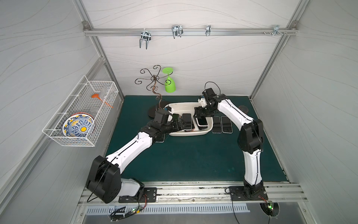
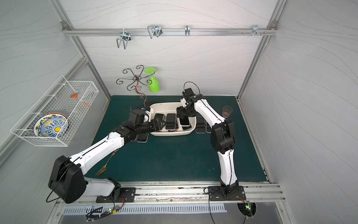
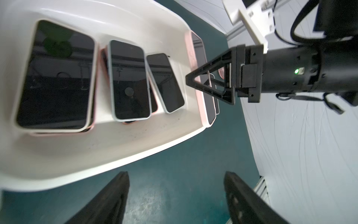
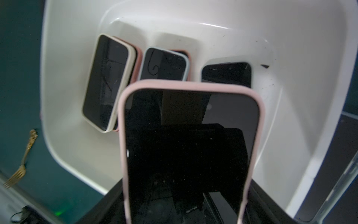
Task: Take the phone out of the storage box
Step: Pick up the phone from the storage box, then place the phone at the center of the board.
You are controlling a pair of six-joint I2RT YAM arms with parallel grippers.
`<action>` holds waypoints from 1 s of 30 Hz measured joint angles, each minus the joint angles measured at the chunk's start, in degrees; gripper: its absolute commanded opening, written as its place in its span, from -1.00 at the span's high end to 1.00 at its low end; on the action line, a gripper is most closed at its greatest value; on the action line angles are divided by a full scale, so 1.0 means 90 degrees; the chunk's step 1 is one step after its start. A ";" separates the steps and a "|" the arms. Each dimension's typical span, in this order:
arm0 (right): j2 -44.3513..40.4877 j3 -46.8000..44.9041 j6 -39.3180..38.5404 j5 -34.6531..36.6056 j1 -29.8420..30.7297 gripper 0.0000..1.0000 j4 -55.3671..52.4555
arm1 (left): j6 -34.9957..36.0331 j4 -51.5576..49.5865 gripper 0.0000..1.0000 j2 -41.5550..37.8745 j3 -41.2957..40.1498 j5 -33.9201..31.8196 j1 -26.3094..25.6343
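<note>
The cream-white storage box (image 1: 190, 133) (image 2: 155, 105) stands mid-mat with several dark-screened phones lying in it (image 3: 56, 77) (image 3: 129, 81) (image 4: 226, 74). My right gripper (image 1: 200, 116) (image 4: 184, 194) is shut across the width of a pink-cased phone (image 4: 189, 135) (image 1: 202, 122), held tilted just above the box's right end. In the left wrist view that phone (image 3: 201, 77) shows edge-on. My left gripper (image 3: 176, 174) (image 1: 181, 124) hangs open at the box's near-left side, with nothing between its fingers (image 3: 116, 195).
Two phones (image 1: 216, 125) (image 1: 227, 124) lie on the green mat right of the box, and two lie under my left wrist. A gold fork (image 2: 105, 164), a glass cup (image 2: 227, 111), a wire stand with a green glass (image 1: 170, 80) and a wall basket (image 1: 81, 112) surround them.
</note>
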 measured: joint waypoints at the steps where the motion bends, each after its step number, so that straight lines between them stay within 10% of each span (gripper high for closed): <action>1: -0.0182 -0.0121 0.0053 -0.0080 0.0061 -0.16 -0.0005 | -0.0136 0.0287 -0.86 0.0172 0.0005 -0.0002 -0.0177; 9: -0.1190 -0.1027 0.0408 -0.0381 0.0376 -0.16 0.0063 | -0.0877 0.1226 -0.82 0.1268 0.0189 -0.0231 -0.0828; 30: -0.1559 -0.1753 0.0874 -0.1156 0.0240 -0.33 0.0682 | -0.1753 0.1712 0.83 0.1277 0.0296 -0.0619 -0.1246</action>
